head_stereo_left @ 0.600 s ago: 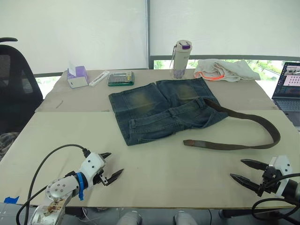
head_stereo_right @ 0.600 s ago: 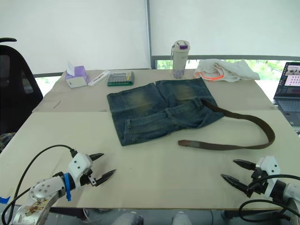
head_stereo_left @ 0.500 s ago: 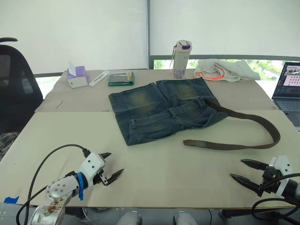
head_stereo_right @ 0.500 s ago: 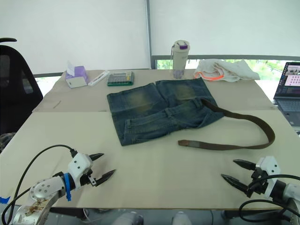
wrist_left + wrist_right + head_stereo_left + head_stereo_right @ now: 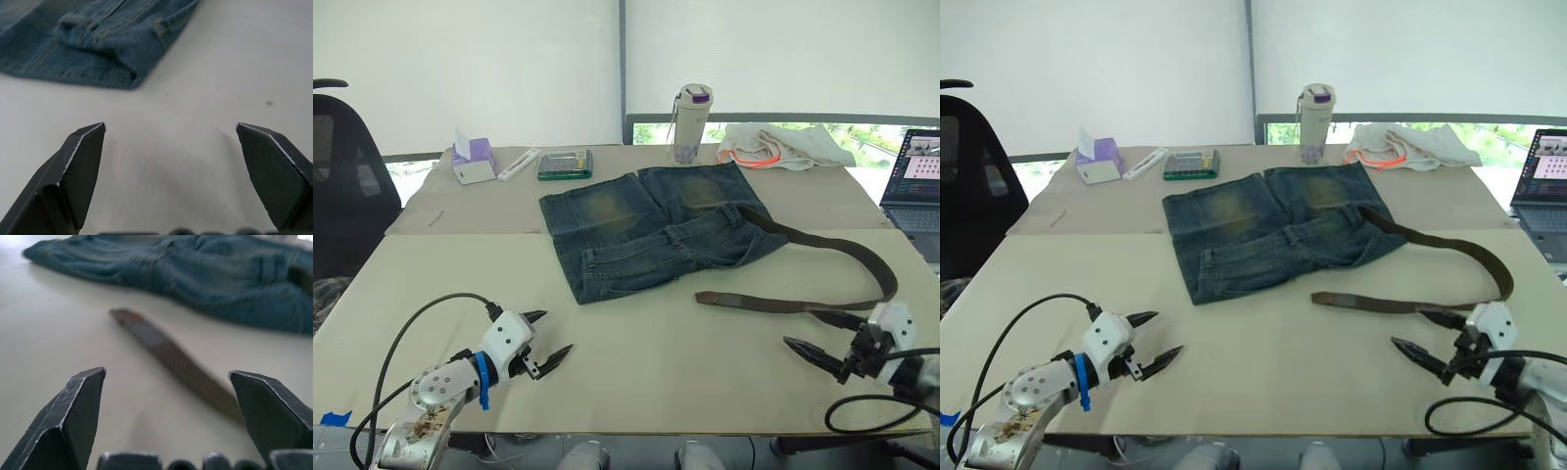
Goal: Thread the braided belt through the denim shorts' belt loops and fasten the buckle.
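The denim shorts (image 5: 646, 233) lie flat in the middle of the table, waistband toward me, with faded tan patches on both legs. The braided belt (image 5: 822, 250) runs from the waistband's right end, curves out to the right and doubles back, its free tip (image 5: 705, 298) resting on the table. In the right wrist view the belt (image 5: 171, 360) lies just ahead of the open fingers. My right gripper (image 5: 823, 339) hovers open just on my side of the belt's lower run. My left gripper (image 5: 544, 338) stands open near the table's front left, well short of the shorts' corner (image 5: 122, 63). The buckle is hidden.
At the back stand a tissue box (image 5: 474, 161), a white remote (image 5: 520, 164), a green calculator (image 5: 566, 163), a bottle (image 5: 691, 122) and a bundled white cloth (image 5: 783, 145). A laptop (image 5: 916, 186) sits at the right edge, an office chair (image 5: 342, 186) at the left.
My right gripper has moved forward and slightly left, closer to the belt's lower run. My left gripper has edged slightly forward. Shorts and belt have not moved.
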Controlling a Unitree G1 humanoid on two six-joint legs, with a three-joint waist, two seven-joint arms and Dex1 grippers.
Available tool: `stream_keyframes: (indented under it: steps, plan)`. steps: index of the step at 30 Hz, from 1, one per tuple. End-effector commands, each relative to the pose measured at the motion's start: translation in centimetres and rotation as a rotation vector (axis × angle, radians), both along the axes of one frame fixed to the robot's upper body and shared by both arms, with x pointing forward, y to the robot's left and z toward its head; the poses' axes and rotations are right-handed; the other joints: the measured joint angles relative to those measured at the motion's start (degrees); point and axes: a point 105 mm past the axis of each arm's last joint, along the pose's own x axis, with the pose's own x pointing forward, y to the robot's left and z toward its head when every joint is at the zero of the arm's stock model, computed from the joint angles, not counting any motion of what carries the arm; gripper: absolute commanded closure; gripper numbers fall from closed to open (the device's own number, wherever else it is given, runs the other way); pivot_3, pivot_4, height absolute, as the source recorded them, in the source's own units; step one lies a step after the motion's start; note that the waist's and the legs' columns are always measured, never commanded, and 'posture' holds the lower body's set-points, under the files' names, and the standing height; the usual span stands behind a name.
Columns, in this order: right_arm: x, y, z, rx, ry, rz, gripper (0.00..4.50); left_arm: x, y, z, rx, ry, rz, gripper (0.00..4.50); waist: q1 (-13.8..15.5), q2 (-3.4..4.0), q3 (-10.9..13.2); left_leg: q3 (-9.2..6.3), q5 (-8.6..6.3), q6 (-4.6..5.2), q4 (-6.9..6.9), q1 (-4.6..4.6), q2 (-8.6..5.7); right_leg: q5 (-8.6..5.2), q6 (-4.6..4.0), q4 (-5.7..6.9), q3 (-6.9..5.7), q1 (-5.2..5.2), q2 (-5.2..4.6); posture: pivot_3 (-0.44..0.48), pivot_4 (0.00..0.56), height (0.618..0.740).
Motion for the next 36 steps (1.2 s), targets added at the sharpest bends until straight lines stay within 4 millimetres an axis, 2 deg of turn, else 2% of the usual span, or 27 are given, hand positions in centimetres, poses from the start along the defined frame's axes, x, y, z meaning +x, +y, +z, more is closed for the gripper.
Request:
stream_keyframes:
  steps: [1, 3, 5, 7, 11, 14, 17, 19, 21, 26, 28, 30, 32, 36]
  plan:
    - [3.6, 1.4, 1.1, -0.251, -0.067, 0.021, 0.04, 0.9, -0.2, 3.2, -0.016, -0.075, -0.045, 0.0, -0.1, 0.03, 0.0, 0.03, 0.0, 0.0, -0.01, -0.03, 0.0, 0.01, -0.02, 0.0, -0.02, -0.02, 0.01, 0.0, 0.15, 0.74]
    - [5.7, 1.7, 1.2, -0.395, -0.082, 0.028, 0.04, 1.4, -0.4, 4.0, -0.009, -0.09, -0.067, 0.0, -0.2, 0.03, 0.0, 0.07, 0.01, -0.01, -0.01, 0.01, -0.03, 0.01, -0.02, -0.01, -0.04, 0.0, 0.03, 0.0, 0.15, 0.74]
    - [8.5, 2.3, 1.8, -0.468, -0.106, 0.015, 0.04, 1.8, -0.9, 4.8, 0.0, -0.113, -0.098, 0.0, 0.0, 0.0, 0.0, 0.06, 0.02, -0.01, -0.03, -0.01, -0.08, 0.03, -0.04, -0.07, -0.04, -0.06, 0.04, 0.0, 0.15, 0.74]
    - [10.6, 2.7, 1.8, -0.583, -0.096, 0.023, 0.04, 2.1, -1.3, 5.5, 0.006, -0.132, -0.125, 0.0, -0.3, 0.0, 0.1, 0.09, 0.0, -0.03, -0.04, 0.02, -0.12, 0.31, -0.52, -0.06, -0.01, -0.05, 0.04, 0.0, 0.15, 0.74]
    - [13.4, 2.0, 1.1, -0.733, -0.033, -0.044, 0.04, 2.2, -2.1, 6.4, 0.017, -0.158, -0.17, 0.0, -0.4, -0.05, 0.1, 0.08, 0.02, -0.06, -0.1, -0.02, -0.13, 0.37, -0.61, -0.1, -0.04, -0.09, 0.11, 0.0, 0.15, 0.74]
    - [14.6, 2.2, 0.7, -0.748, 0.036, -0.072, 0.04, 2.0, -2.6, 6.7, 0.029, -0.169, -0.205, 0.0, -0.9, -0.1, 0.2, 0.08, 0.04, -0.1, -0.13, 0.0, -0.13, 0.42, -0.69, -0.09, -0.02, -0.11, 0.14, 0.0, 0.15, 0.74]
    - [13.8, 1.9, -0.6, -0.764, 0.182, -0.006, 0.88, 1.7, -2.8, 6.8, 0.041, -0.171, -0.219, 0.0, -1.1, -0.16, 0.2, 0.08, 0.04, -0.1, -0.12, 0.07, -0.03, 0.48, -0.79, -0.1, -0.01, -0.06, 0.27, 0.0, 0.15, 0.74]
    - [13.6, 2.6, -0.2, -0.626, 0.24, 0.006, 1.59, 1.4, -2.7, 6.8, 0.042, -0.171, -0.219, 0.0, -1.0, -0.15, 0.2, 0.07, 0.04, -0.1, -0.11, 0.09, -0.02, 0.48, -0.79, -0.08, 0.01, -0.05, 0.3, 0.0, 0.15, 0.74]
    - [13.3, 2.8, 0.1, -0.563, 0.264, 0.022, 2.29, 1.2, -2.7, 6.8, 0.042, -0.168, -0.219, 0.0, -0.9, -0.15, 0.2, 0.03, 0.04, -0.1, -0.12, 0.08, 0.0, 0.48, -0.79, -0.09, 0.0, -0.04, 0.35, 0.0, 0.15, 0.74]
    - [11.3, 2.5, -0.6, -0.55, 0.28, 0.061, 4.05, 1.2, -3.0, 6.2, 0.044, -0.16, -0.218, 0.0, -0.8, -0.13, 0.2, 0.01, 0.04, -0.1, -0.13, 0.08, 0.01, 0.48, -0.8, -0.07, 0.02, -0.07, 0.37, 0.0, 0.15, 0.74]
    - [10.4, 2.6, -0.7, -0.522, 0.275, 0.054, 4.48, 1.2, -3.2, 6.2, 0.045, -0.158, -0.223, 0.0, -0.6, -0.13, 0.2, -0.01, 0.04, -0.1, -0.12, 0.07, 0.03, 0.48, -0.79, -0.07, 0.01, -0.06, 0.39, 0.0, 0.15, 0.74]
    - [9.8, 2.8, -0.5, -0.514, 0.23, 0.036, 4.48, 1.4, -3.2, 6.1, 0.046, -0.155, -0.226, 0.0, -0.5, -0.11, 0.2, -0.01, 0.03, -0.1, -0.12, 0.06, 0.02, 0.48, -0.79, -0.06, 0.01, -0.07, 0.39, 0.0, 0.15, 0.74]
    - [9.9, 3.1, 0.8, -0.544, 0.098, 0.047, 4.48, 1.6, -3.3, 6.1, 0.048, -0.155, -0.237, 0.0, -0.7, -0.11, 0.2, -0.01, 0.03, -0.1, -0.11, 0.07, 0.05, 0.47, -0.78, -0.06, 0.01, -0.07, 0.41, 0.0, 0.15, 0.74]
    - [10.0, 3.1, 1.4, -0.651, 0.007, 0.104, 3.25, 2.2, -3.3, 6.3, 0.053, -0.16, -0.249, 0.0, -1.1, -0.05, 0.2, 0.05, 0.03, -0.11, -0.1, 0.08, 0.06, 0.47, -0.77, -0.04, 0.04, -0.09, 0.45, 0.0, 0.15, 0.74]
